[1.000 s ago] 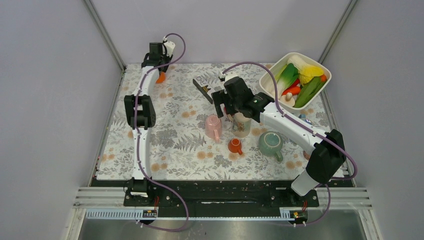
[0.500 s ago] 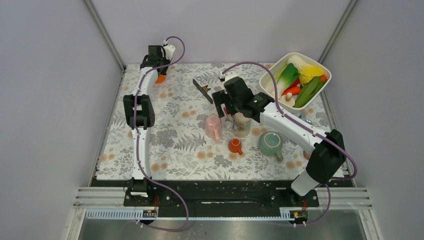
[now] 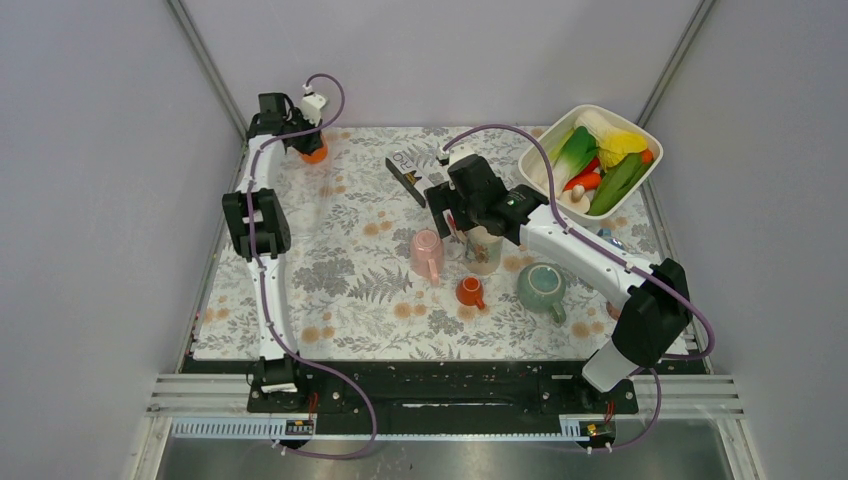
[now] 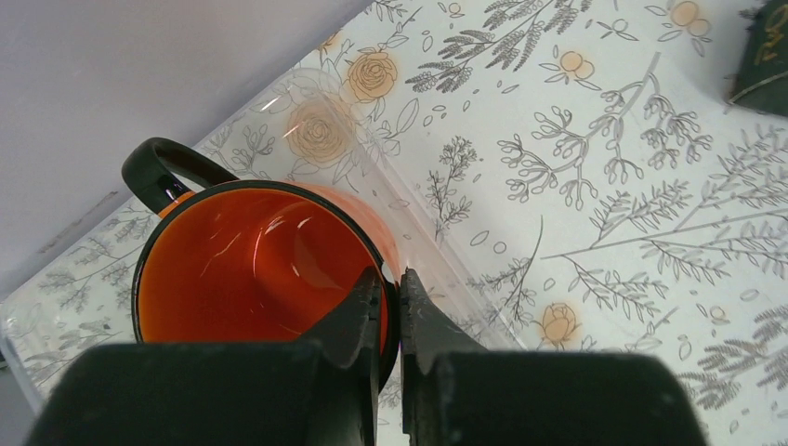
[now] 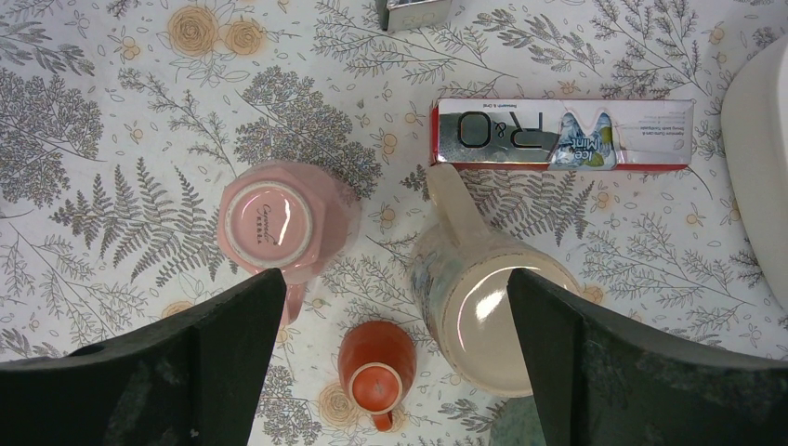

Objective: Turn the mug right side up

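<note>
1. At the far left corner of the worktop (image 3: 340, 300), close to the wall, the orange mug (image 4: 260, 269) sits in the grip of the left pincer (image 4: 390, 283).
2. That pincer is pinching the mug's wall at the rim, with one finger inside the orange bowl and the other against the outside.
3. The mug's mouth faces the left wrist camera, so its glossy interior is in full view. Its black handle points away from the fingers, toward the wall.
4. Whether the mug's base touches the worktop, I cannot tell.
5. Around mid-worktop the right pincer (image 5: 395, 279) hangs above a cluster of cups with its fingers spread wide, holding nothing.
6. Below its left finger a pink cup (image 5: 269, 218) stands upside down, base up.
7. Below its right finger a beige mug (image 5: 483, 307) stands mouth up, its handle pointing at a toothpaste box (image 5: 562, 135) just beyond it.
8. A small orange cup (image 5: 376, 367) lies overturned on the near side, between the pink cup and the beige mug.
9. A green cup (image 3: 541, 285) stands to the right of that group.
10. A white tub (image 3: 545, 138) of vegetables fills the far right corner.
</note>
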You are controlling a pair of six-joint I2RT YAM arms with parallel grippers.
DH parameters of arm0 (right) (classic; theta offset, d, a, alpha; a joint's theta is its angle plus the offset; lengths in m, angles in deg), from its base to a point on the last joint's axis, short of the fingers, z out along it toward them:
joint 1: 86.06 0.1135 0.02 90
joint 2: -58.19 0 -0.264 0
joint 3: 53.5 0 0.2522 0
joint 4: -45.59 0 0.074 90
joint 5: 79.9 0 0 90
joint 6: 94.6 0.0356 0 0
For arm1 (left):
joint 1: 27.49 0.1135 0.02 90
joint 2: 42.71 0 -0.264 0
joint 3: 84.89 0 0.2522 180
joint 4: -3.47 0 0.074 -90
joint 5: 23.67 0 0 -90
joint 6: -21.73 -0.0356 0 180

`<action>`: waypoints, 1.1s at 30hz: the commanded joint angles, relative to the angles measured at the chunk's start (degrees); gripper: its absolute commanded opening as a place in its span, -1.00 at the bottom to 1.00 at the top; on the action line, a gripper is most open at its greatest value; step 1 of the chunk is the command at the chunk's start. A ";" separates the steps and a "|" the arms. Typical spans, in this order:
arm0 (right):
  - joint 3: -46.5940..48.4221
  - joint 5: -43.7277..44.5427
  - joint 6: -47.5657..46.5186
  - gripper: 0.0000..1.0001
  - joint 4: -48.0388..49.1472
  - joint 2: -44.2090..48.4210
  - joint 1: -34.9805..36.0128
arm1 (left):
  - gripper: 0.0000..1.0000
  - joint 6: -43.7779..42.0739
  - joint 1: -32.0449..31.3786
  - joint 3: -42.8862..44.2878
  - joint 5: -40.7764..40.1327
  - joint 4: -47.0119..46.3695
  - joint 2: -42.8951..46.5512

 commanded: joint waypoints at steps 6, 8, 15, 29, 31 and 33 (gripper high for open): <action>1.31 1.64 -0.92 0.99 0.12 0.55 -0.51 | -1.00 -3.96 1.65 1.37 13.46 4.12 4.71; 1.36 1.35 -0.80 0.99 0.10 0.41 -0.42 | -1.00 -4.71 1.61 0.88 14.08 4.34 5.04; 1.12 0.88 -0.57 0.99 0.05 0.36 -0.50 | -0.84 -9.32 0.36 0.38 9.44 5.51 5.31; -0.12 1.16 -1.14 0.99 -0.70 3.21 -0.44 | 0.38 -4.99 -0.25 -6.86 6.57 0.09 15.18; -1.39 1.68 -1.36 0.99 -0.73 5.33 -0.44 | 0.69 -3.32 -0.54 -11.64 5.35 -1.29 19.99; -3.37 0.75 -2.13 0.99 -0.40 7.99 -0.46 | 0.96 -0.69 -0.50 -16.37 4.65 -2.32 24.95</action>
